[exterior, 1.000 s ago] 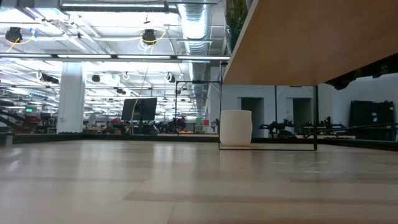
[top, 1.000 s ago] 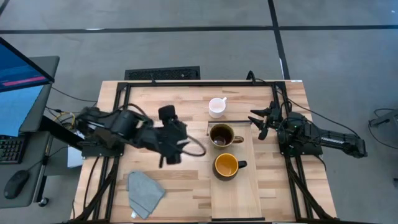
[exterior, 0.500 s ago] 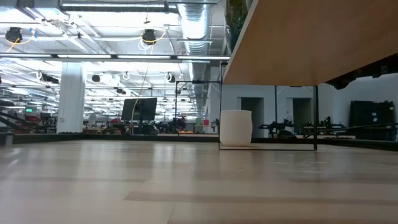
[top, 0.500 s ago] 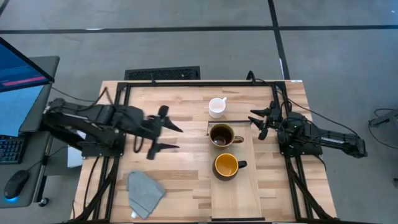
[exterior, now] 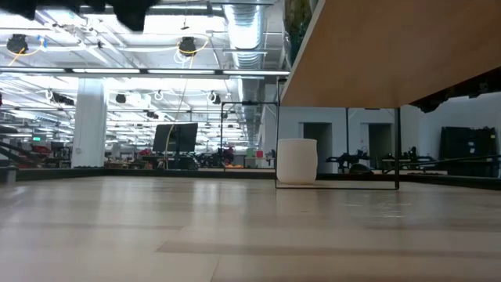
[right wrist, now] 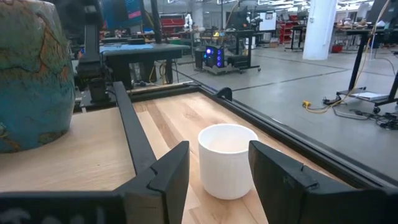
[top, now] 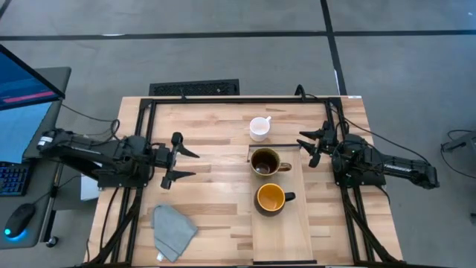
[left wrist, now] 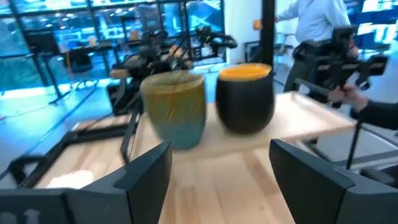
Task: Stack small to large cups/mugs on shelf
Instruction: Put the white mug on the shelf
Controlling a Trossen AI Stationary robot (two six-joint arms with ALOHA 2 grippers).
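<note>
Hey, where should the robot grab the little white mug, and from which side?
Probably by the rim of the white mug, coming straight down: it stands upright with its mouth open, off the shelf. One finger inside the wall and one outside, away from the handle. The right gripper is nearest, open.

surface (top: 216, 201): striped butcher-block wood in pale and tan strips, smooth with a soft sheen
shelf (top: 282, 231): plain pale wood, lighter and more even than the surface, smooth and matt
brown mug (top: 264, 162): glossy glazed ceramic, dark brown inside; in the left wrist view its outer wall shows a mottled teal and ochre glaze
yellow mug (top: 271, 198): ceramic, glossy yellow inside, dark satin outside
white mug (top: 259, 128): plain white ceramic, smooth, low gloss
cloth (top: 173, 229): grey-blue fabric, soft, matt, creased
frame (top: 223, 99): black metal bars around the surface, matt
left hand (top: 184, 164): dark matt plastic fingers
right hand (top: 307, 147): dark matt plastic fingers
floor (top: 223, 52): grey concrete, smooth, dull
</note>
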